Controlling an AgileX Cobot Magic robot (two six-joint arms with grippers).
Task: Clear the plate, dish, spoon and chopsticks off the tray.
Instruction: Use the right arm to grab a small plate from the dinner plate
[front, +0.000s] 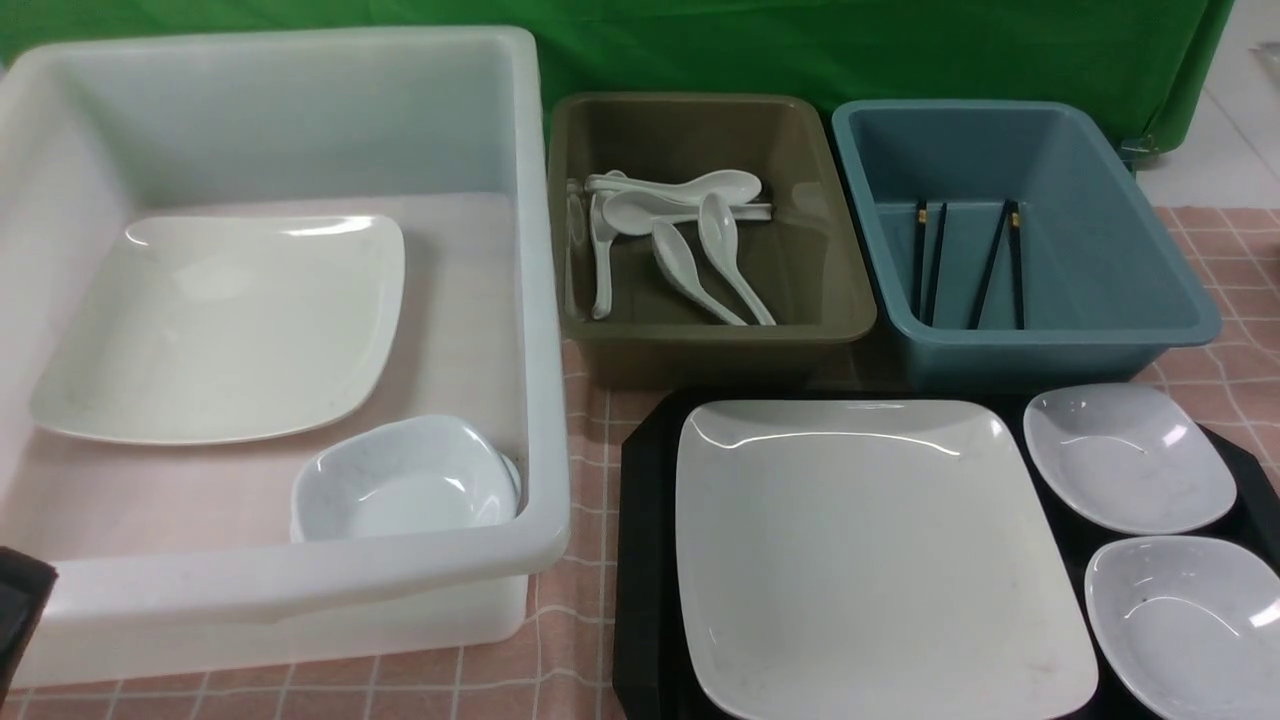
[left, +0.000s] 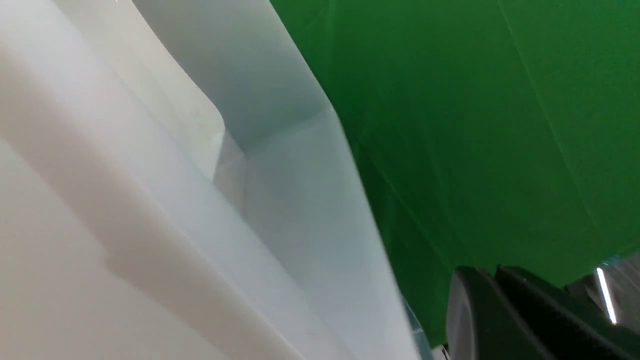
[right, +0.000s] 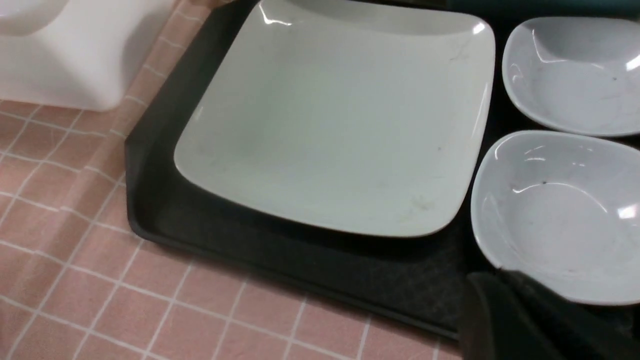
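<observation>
The black tray (front: 645, 560) lies at the front right. On it rest the large white plate (front: 870, 550) and two small white dishes, one farther (front: 1125, 455) and one nearer (front: 1190, 620). I see no spoon or chopsticks on the tray. Several white spoons (front: 680, 225) lie in the olive tub, and black chopsticks (front: 965, 260) lie in the blue tub. My right gripper (right: 497, 277) is shut and empty, hovering over the tray (right: 165, 220) near the nearer dish (right: 560, 215) and beside the plate (right: 340, 125). My left gripper (left: 490, 272) is shut and empty, close beside the white tub's wall.
A big white tub (front: 545, 330) at the left holds another white plate (front: 220, 330) and a small dish (front: 400, 485). The olive tub (front: 850, 300) and blue tub (front: 1190, 310) stand behind the tray. A pink checked cloth (front: 590, 560) covers the table. A green curtain hangs behind.
</observation>
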